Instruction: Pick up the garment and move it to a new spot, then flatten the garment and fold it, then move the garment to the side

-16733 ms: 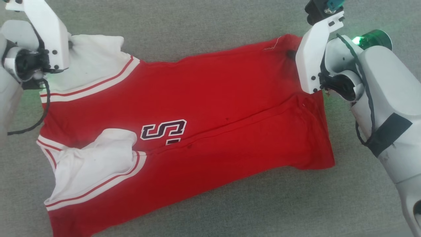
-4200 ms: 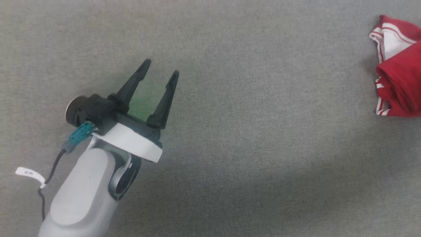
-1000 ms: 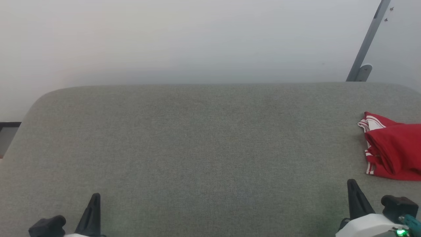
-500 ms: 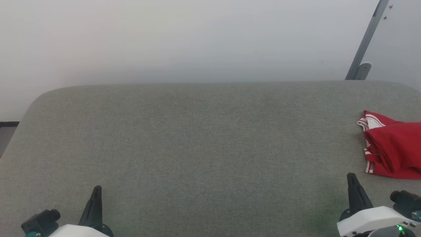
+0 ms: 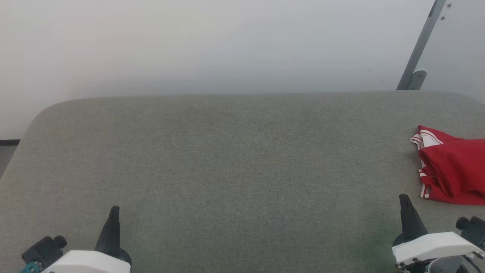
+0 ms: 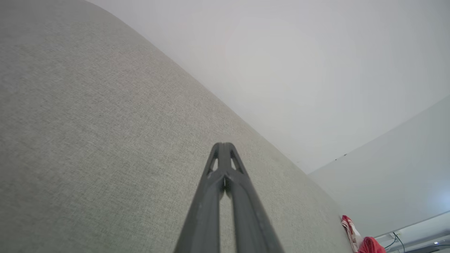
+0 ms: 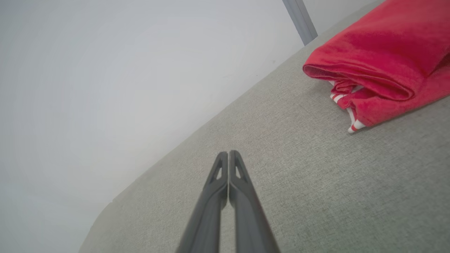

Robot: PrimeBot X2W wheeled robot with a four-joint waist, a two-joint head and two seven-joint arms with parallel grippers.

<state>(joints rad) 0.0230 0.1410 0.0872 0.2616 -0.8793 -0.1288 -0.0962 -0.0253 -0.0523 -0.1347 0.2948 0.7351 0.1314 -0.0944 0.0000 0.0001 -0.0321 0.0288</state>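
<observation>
Red garment (image 5: pixel 451 170) lies folded by the grey pad's (image 5: pixel 227 151) right edge. Left claw (image 5: pixel 114 209) and right claw (image 5: pixel 404 197) are pinched tight, empty. Its loose fold could flop open or slide off.

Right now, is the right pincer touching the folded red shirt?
Apart. The right wrist view shows bare grey surface between the shut right pincer and the folded red shirt.

Two grippers, left gripper (image 5: pixel 114 209) and right gripper (image 5: pixel 404 198) — one folded red cloth T-shirt with striped trim (image 5: pixel 451 170) just beyond the right; one grey fabric surface (image 5: pixel 227 159); one grey metal strut (image 5: pixel 420 49).
</observation>
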